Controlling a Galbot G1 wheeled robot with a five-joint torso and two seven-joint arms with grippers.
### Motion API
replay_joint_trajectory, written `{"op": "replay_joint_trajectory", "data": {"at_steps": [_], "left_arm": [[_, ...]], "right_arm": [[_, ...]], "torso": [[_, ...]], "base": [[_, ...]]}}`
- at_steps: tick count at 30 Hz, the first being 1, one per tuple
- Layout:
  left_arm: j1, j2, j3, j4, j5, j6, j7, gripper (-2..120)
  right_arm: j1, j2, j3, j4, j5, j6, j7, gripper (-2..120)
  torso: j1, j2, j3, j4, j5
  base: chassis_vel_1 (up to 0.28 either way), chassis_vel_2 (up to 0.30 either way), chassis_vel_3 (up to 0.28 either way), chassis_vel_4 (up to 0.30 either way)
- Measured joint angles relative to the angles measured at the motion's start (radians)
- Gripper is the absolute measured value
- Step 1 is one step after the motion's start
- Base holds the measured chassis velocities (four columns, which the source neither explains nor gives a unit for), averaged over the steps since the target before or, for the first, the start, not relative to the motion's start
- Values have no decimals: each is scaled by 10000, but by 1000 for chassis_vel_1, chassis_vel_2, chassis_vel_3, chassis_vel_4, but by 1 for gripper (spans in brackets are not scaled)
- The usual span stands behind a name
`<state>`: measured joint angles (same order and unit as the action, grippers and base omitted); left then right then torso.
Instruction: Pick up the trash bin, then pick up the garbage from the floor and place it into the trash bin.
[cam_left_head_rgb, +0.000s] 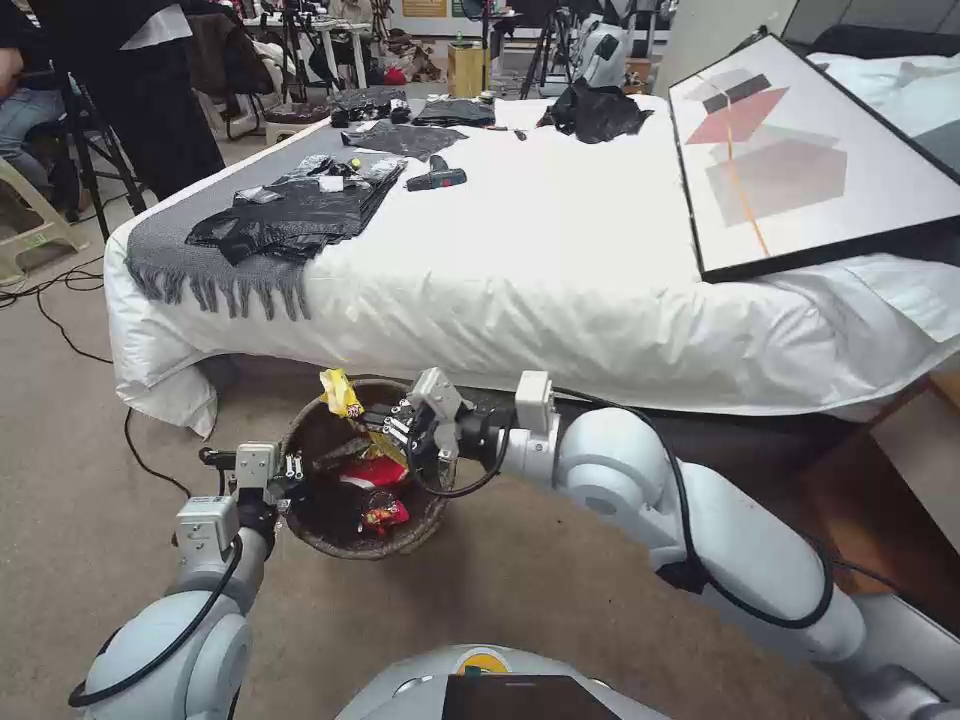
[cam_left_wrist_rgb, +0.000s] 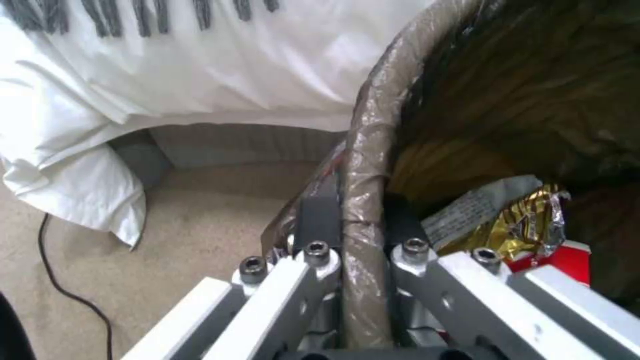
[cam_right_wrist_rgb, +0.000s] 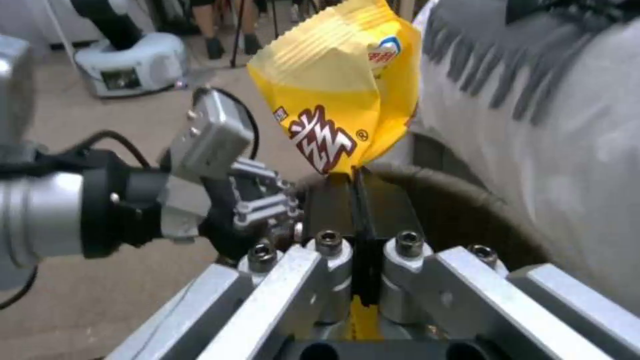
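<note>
left gripper (cam_left_head_rgb: 292, 478) is clamping the rim of the trash bin (cam_left_head_rgb: 310, 440), one finger inside the liner and one outside, holding it just in front of the bed (cam_left_head_rgb: 560, 250). right gripper (cam_left_head_rgb: 378, 418) is reaching in from the right over the bin opening, fingers pinched tight on a yellow snack wrapper (cam_right_wrist_rgb: 340, 90) that is sticking up above the far rim. bin is already holding red packaging (cam_left_wrist_rgb: 563, 260), a gold foil wrapper (cam_left_wrist_rgb: 527, 220) and other red litter (cam_left_head_rgb: 380, 512). carpet (cam_left_head_rgb: 80, 440) is lying under it all.
</note>
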<state>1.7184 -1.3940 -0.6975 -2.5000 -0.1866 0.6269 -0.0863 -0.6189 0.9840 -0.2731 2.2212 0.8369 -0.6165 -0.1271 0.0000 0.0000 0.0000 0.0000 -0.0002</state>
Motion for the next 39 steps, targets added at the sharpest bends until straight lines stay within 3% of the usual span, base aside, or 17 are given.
{"op": "replay_joint_trajectory", "data": {"at_steps": [10, 18, 29, 33, 39], "left_arm": [[-17, 8, -26, 0, -28, 0, 0, 3], [-64, -46, 4, 0, -31, -3, 9, 3], [-93, -53, 11, 0, -27, -5, 11, 3], [-126, -56, 23, 0, -26, -5, 10, 3], [-148, -71, 50, 1, -16, -5, 9, 3]], "right_arm": [[-133, 150, -403, -365, -86, -274, 652, 5], [-209, 455, -763, -424, -130, -563, 1828, 37], [-194, 502, -764, -391, -104, -570, 1856, 72], [-178, 487, -667, -355, -66, -563, 1854, 92], [-184, 455, -612, -383, -59, -561, 1863, 100]], "torso": [[0, 0, 0, -1, 1], [0, 0, 0, 0, 1], [0, 0, 0, 0, 1], [0, 0, 0, 0, 1], [0, 0, 0, 0, 2]], "base": [[0, 0, 0, 0], [0, 0, 0, 0], [0, 0, 0, 0], [0, 0, 0, 0], [0, 0, 0, 0]]}}
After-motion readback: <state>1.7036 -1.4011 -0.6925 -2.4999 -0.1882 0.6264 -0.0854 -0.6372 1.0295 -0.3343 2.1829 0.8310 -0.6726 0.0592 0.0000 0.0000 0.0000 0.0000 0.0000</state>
